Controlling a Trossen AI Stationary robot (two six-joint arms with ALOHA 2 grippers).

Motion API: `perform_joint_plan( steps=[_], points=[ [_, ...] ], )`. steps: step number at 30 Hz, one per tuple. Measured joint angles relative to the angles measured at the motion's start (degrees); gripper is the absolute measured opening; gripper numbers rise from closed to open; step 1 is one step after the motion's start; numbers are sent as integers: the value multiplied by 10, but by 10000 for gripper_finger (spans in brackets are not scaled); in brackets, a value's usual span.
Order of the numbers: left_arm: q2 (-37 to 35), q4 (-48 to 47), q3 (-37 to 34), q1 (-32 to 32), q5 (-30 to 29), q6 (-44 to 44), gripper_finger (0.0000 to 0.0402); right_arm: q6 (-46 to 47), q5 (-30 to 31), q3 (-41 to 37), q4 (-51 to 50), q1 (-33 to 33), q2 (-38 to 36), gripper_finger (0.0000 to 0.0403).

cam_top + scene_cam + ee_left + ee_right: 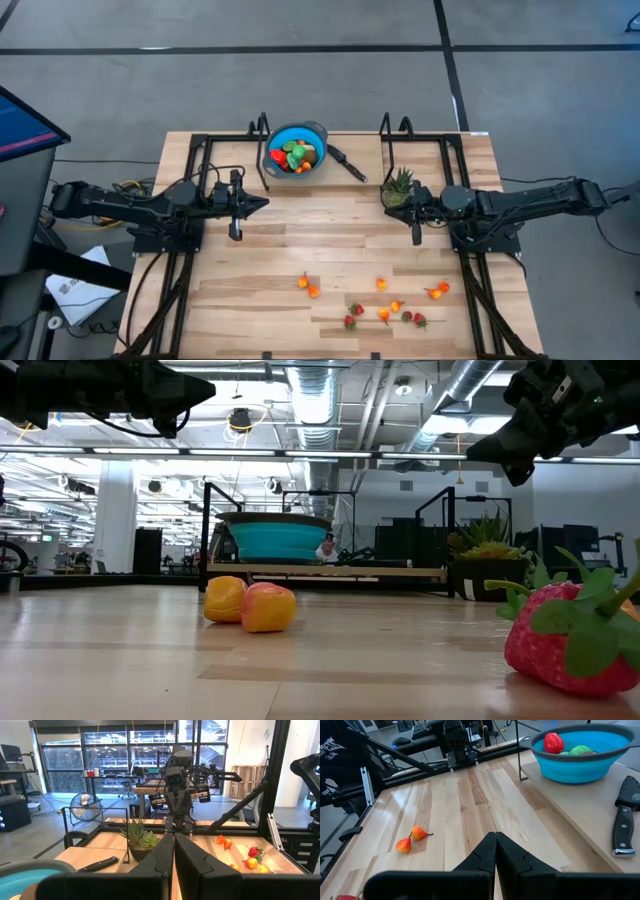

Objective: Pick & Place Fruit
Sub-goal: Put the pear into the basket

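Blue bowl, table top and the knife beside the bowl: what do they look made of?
Blue bowl: probably silicone or soft plastic, matte, with a dark rim. Table top: wood, pale planks with visible grain and a light sheen. Knife: black handle, likely plastic, with metal rivets; blade material cannot be told.

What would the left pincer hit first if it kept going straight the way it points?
Probably nothing low down: the shut left pincer points across the table, above the wood. First in line looks to be the right arm's pincer or wrist, with the potted plant lower and off to the left; depth is unclear.
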Motion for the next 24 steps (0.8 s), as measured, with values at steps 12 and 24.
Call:
perform_joint_plan(
  steps=[12,24],
  points=[
    [0,6,0,0,0,0,9,0,0,0,1,0,0,1],
    [0,7,0,0,-14,-2,129,0,0,0,1,0,0,1]
  ],
)
